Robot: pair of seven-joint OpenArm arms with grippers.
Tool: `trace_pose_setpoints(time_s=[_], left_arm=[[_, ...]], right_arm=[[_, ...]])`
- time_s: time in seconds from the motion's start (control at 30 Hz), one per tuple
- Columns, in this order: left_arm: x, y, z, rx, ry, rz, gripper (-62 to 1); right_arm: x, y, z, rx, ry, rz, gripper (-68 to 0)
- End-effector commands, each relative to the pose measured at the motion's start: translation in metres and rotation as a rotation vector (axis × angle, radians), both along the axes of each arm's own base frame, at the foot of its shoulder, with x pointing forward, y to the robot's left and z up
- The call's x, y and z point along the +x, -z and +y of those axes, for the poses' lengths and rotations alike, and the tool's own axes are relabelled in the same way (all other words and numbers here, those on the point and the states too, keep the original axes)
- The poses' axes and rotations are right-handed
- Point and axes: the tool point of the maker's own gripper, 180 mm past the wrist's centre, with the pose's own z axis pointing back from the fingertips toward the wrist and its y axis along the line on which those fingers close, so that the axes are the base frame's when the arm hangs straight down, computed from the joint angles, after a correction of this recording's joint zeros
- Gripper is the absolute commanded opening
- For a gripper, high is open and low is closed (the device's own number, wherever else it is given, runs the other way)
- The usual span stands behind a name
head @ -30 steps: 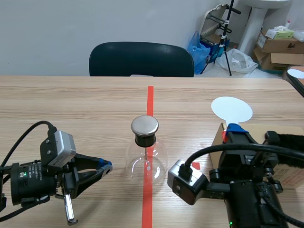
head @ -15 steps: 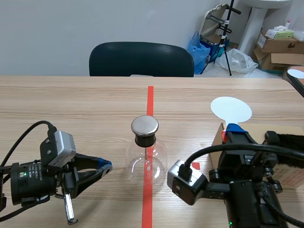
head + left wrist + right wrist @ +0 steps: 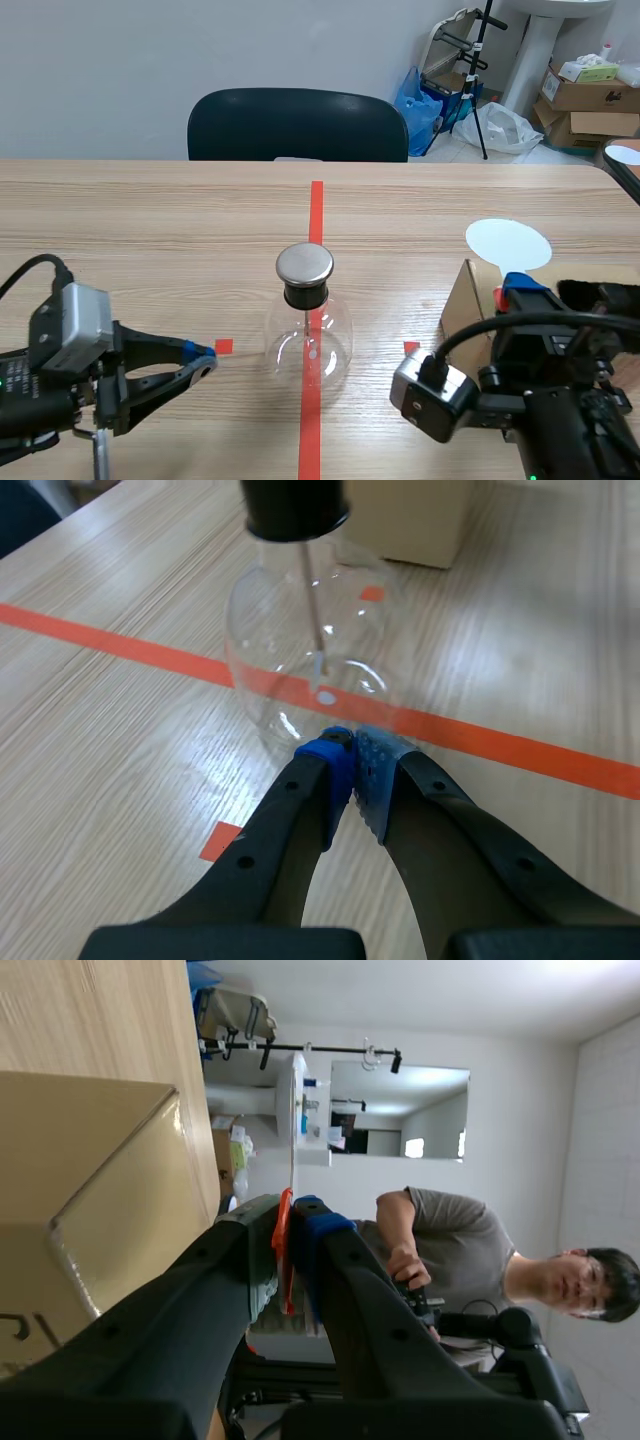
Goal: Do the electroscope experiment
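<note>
Item: electroscope (image 3: 306,322). A clear round glass flask with a black collar and a flat metal cap (image 3: 305,264). It is set upright at the middle of the wooden worktop (image 3: 150,230), on the long orange-red tape line (image 3: 316,215). A thin rod is seen inside the glass, hanging down from the collar.

Item: left tool (image 3: 200,362). It is held low over the worktop on the left side of the flask, pointed toward it, near but apart from the glass. In the left wrist view the left tool (image 3: 352,752) is closed to nothing, blue pads pressed together, with no thing between them. The flask (image 3: 310,670) is just ahead of the tips.

Item: right tool (image 3: 510,290). It is raised at the right side and clamped on the orange stem of a white disc paddle (image 3: 508,243), the disc standing above the tips. In the right wrist view the stem (image 3: 283,1260) is pinched between the pads of the right tool (image 3: 288,1220), and the disc is seen edge-on.

Item: cardboard box (image 3: 468,300). It is placed on the worktop just beside the right tool.

Other entries: two small orange-red squares (image 3: 224,346) marked either side of the flask; a dark chair (image 3: 297,125) at the far edge; a person (image 3: 450,1250) seen in the right wrist view, well beyond the box.
</note>
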Motion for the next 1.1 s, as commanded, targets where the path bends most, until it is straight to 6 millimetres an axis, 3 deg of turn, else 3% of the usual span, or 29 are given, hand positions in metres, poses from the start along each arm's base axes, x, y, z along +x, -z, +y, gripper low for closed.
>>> trace_pose_setpoints(time_s=[0.0, 0.27, 0.47, 0.67, 0.8, 0.83, 0.9, 1.03, 1.07], left_arm=[[-0.006, -0.011, 0.007, -0.009, 0.0, -0.015, -57.7], [-0.048, -0.043, 0.017, -0.04, 0.012, -0.002, -57.7], [-0.078, -0.076, 0.011, -0.072, 0.06, 0.005, -57.7], [-0.089, -0.103, 0.012, -0.059, 0.065, -0.039, -57.7], [-0.089, -0.111, 0.011, -0.058, 0.069, -0.061, -57.5], [-0.088, -0.11, 0.011, -0.055, 0.068, -0.061, -55.1], [-0.088, -0.11, 0.011, -0.053, 0.068, -0.061, -43.6], [-0.088, -0.113, 0.011, -0.07, 0.069, -0.067, -5.4], [-0.089, -0.116, 0.01, -0.086, 0.072, -0.073, 1.4]], right_arm=[[0.001, -0.015, 0.002, 0.039, -0.015, -0.054, -66.4], [-0.012, -0.019, -0.009, 0.043, -0.054, -0.084, -66.5], [-0.024, -0.02, -0.019, 0.063, -0.085, -0.086, -66.5], [-0.033, -0.011, -0.022, 0.077, -0.131, -0.069, -66.5], [-0.037, -0.003, -0.024, 0.076, -0.158, -0.05, -66.5], [-0.038, 0.0, -0.024, 0.079, -0.162, -0.044, -66.5], [-0.038, 0.006, -0.025, 0.08, -0.169, -0.033, -66.5], [-0.033, 0.012, -0.031, 0.077, -0.154, -0.028, -66.5], [-0.032, 0.014, -0.033, 0.076, -0.147, -0.027, -66.5]])
